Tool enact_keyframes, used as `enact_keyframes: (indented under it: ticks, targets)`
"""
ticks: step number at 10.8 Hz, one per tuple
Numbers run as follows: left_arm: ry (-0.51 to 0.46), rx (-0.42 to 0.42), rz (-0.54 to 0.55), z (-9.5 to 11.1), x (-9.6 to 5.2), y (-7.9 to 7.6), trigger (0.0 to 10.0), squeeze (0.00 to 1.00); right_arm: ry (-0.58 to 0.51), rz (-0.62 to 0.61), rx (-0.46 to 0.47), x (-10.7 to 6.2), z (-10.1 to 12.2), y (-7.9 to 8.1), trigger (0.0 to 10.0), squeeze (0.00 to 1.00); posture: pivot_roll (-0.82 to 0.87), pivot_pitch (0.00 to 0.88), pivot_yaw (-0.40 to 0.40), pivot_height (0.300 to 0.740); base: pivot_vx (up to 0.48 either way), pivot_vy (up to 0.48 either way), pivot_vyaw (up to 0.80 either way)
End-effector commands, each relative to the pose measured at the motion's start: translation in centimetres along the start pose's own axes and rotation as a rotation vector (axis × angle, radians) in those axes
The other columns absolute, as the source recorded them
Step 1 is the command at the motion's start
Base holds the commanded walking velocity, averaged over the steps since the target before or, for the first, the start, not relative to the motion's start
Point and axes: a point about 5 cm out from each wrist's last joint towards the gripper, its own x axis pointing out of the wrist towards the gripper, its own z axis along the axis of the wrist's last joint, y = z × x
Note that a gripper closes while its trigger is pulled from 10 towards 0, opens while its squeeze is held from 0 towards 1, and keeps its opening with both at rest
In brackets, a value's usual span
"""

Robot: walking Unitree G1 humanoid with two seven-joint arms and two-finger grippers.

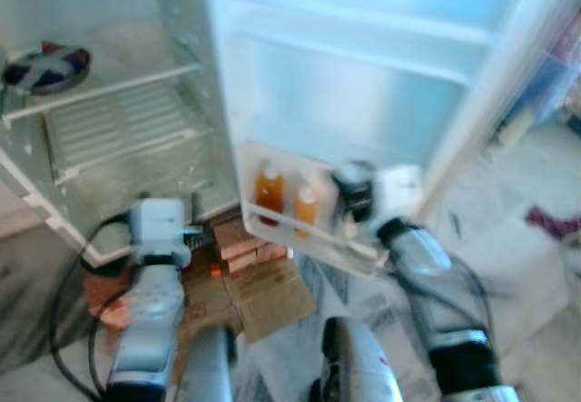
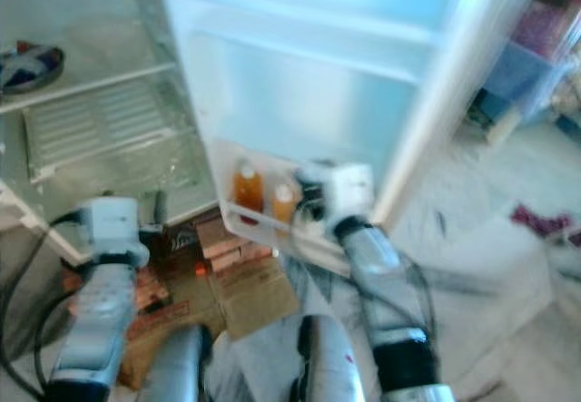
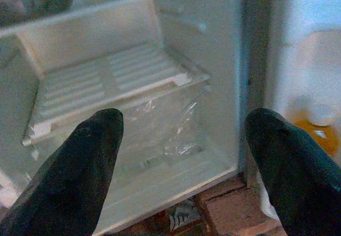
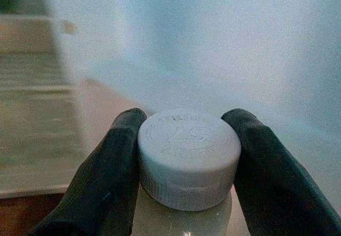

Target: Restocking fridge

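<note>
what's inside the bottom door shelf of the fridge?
Two orange bottles stand in the door shelf. Right hand holds a white-capped bottle there; its contents are hidden.

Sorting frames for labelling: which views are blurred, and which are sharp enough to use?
Both eye views are motion-blurred, smearing the orange bottles in the door shelf; the right wrist view is sharp on the white cap; the left wrist view is grainy but readable.

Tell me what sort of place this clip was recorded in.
Probably a home kitchen or storage corner. An open white fridge stands on the floor, two orange juice bottles sit in its door shelf, and brown flattened cardboard lies below. The right gripper holds a white-capped bottle.
</note>
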Motion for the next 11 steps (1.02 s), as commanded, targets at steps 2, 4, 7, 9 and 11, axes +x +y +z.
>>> enact_keyframes:
  ticks: [2,4,7,9,11]
  targets:
    - [0.039,0.032,0.042,-0.8,-0.3,1.3,10.0,0.0,-0.038,0.066,0.004,0.7,0.7,1.3,10.0,0.0,0.08,0.072,-0.037,0.601,0.0,0.0,0.0]
    - [0.042,0.047,0.021,-0.6,-0.4,0.9,10.0,0.0,-0.021,0.074,-0.004,0.9,0.3,1.1,10.0,0.0,0.09,0.079,-0.037,0.601,0.0,0.0,0.0]
    - [0.085,0.11,-0.09,-1.1,-2.0,-0.8,10.0,0.0,0.123,0.223,-0.057,1.2,-3.1,2.6,10.0,0.0,0.14,0.118,-0.049,0.601,0.0,0.0,0.0]
    - [0.197,0.067,-0.088,-2.2,-3.1,-0.1,10.0,0.0,0.123,0.246,-0.087,2.9,-3.3,3.0,10.0,0.0,0.17,0.143,-0.059,0.576,0.0,0.0,0.0]
    - [0.207,0.084,-0.083,-1.9,-3.6,0.3,10.0,0.0,0.068,0.252,-0.094,4.7,-2.2,3.9,10.0,0.0,0.19,0.157,-0.05,0.536,0.0,0.0,0.0]
